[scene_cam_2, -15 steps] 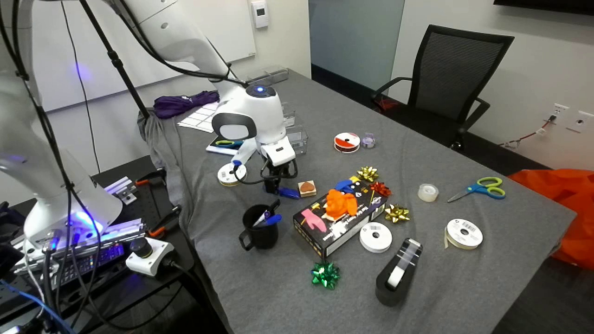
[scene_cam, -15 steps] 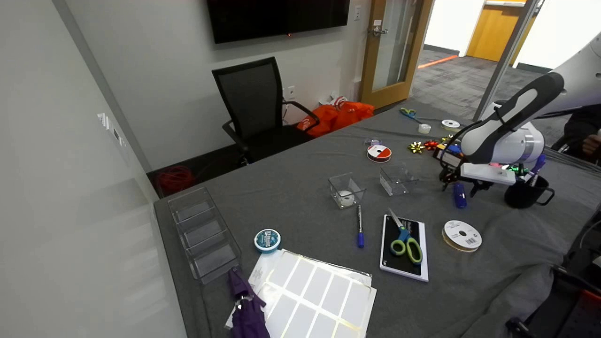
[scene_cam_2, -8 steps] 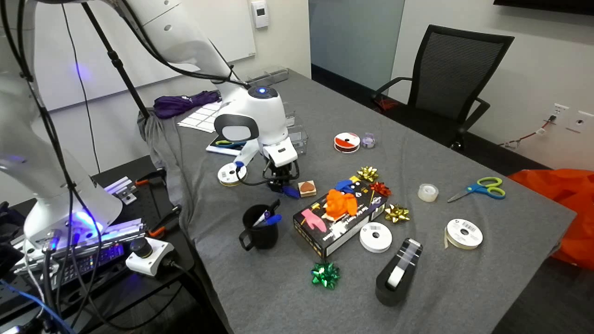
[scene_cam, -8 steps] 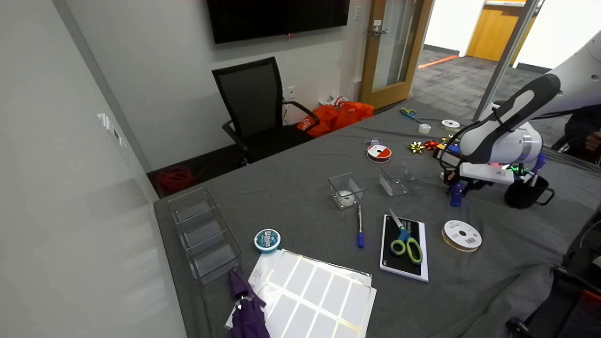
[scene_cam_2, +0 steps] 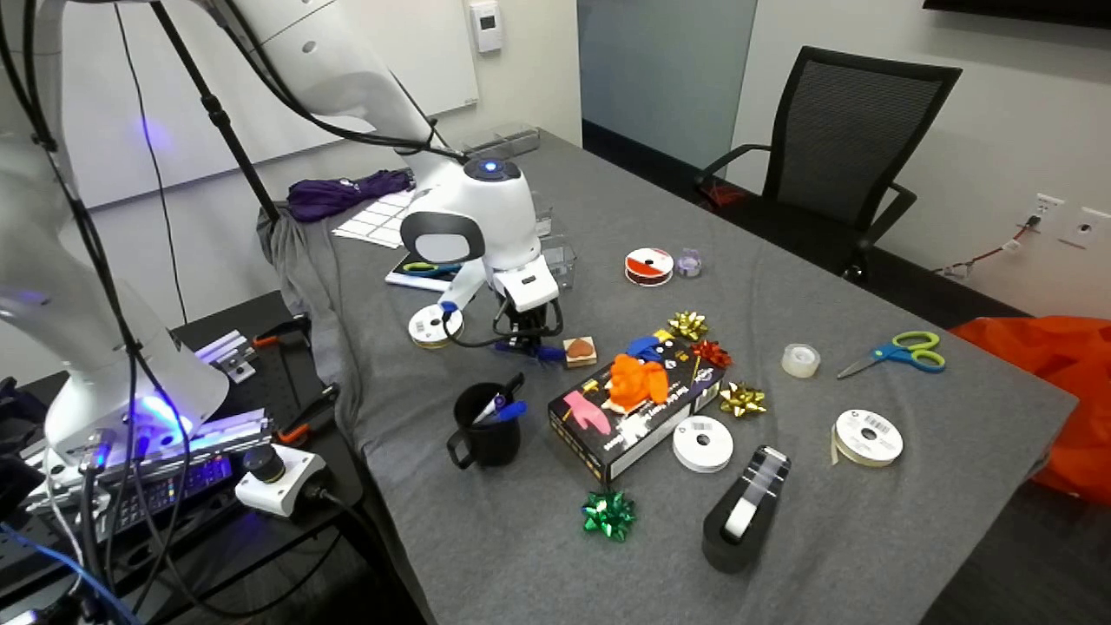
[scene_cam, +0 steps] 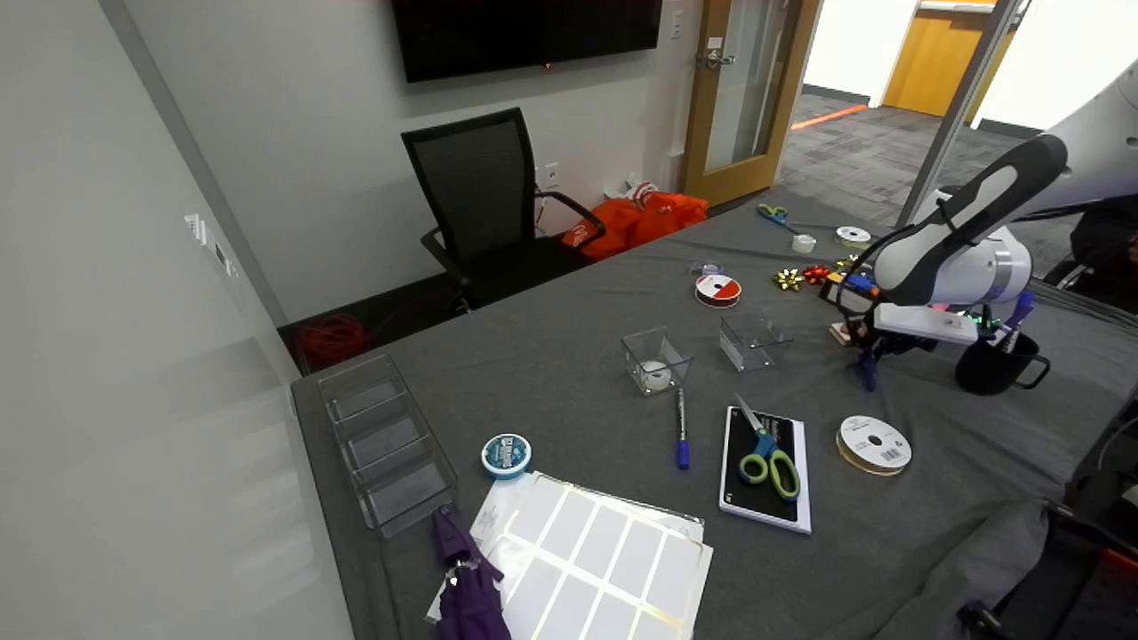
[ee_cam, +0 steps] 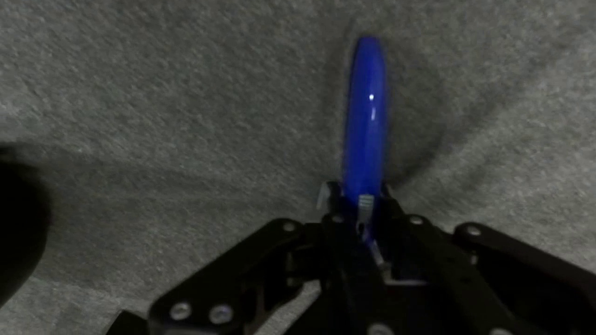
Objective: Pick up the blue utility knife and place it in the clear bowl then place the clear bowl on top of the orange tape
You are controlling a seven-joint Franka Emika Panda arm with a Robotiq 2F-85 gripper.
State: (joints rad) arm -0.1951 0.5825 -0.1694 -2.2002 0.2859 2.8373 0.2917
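Observation:
The blue utility knife (ee_cam: 366, 116) points up the wrist view, its grey slider end pinched between the black fingers of my gripper (ee_cam: 358, 197). Whether it has left the cloth I cannot tell. In both exterior views, part of the knife (scene_cam: 869, 372) shows under the gripper; the arm hides the rest. Two small see-through containers stand mid-table: a shallow one (scene_cam: 754, 345) and a taller one (scene_cam: 637, 347) with a white roll inside. Both look boxy, so which is the clear bowl I cannot tell. Behind them lies the orange tape (scene_cam: 717, 290), a flat orange-and-white roll, seen also as tape (scene_cam_2: 649, 266).
Close to the gripper are a wooden block with a heart (scene_cam_2: 580, 351), a black mug (scene_cam_2: 488, 434) with pens and a glove box (scene_cam_2: 638, 408). A white ribbon spool (scene_cam: 874, 443), scissors on a notebook (scene_cam: 769, 458) and a blue-capped pen (scene_cam: 682, 427) lie nearby.
The gripper has closed on the knife, which now looks narrower, as if rolled onto its edge. In an exterior view the wooden block has shifted slightly away from the gripper.

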